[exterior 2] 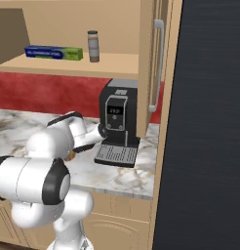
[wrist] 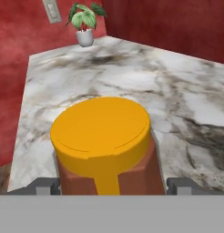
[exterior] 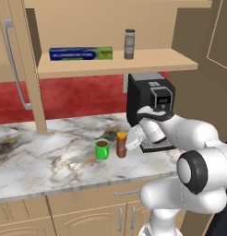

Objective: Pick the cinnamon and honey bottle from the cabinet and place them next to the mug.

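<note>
Honey bottle (wrist: 102,145) sits right under my palm, its orange cap taking up most of what my hand camera sees, and my two fingertips (wrist: 43,186) stand out on either side of its body. I cannot tell whether the pads touch the bottle, nor so whether my gripper (exterior: 132,139) holds it. The bottle is upright at the marble counter (exterior: 41,152), just beside the green mug (exterior: 102,149), which is where the task wants it, so I judge this half nearly done, but whether the fingers have yet to release it I cannot tell.

From the left base camera my forearm crosses in front of the coffee machine (exterior: 150,99) and hides its drip tray in part. From the right base camera my own white arm covers the bottle and the mug almost wholly; my hand shows beyond the elbow there.

Further back and higher, the cinnamon (exterior: 129,44) waits upright on the shelf of the cabinet (exterior: 115,62), well apart from a blue and green foil box (exterior: 80,53) lying flat to its left. That jar is the half not yet begun. The cabinet door (exterior: 20,64) hangs open to the left, cut off at the frame edge. Farthest off, a small potted plant (wrist: 85,23) stands against the red wall.
</note>
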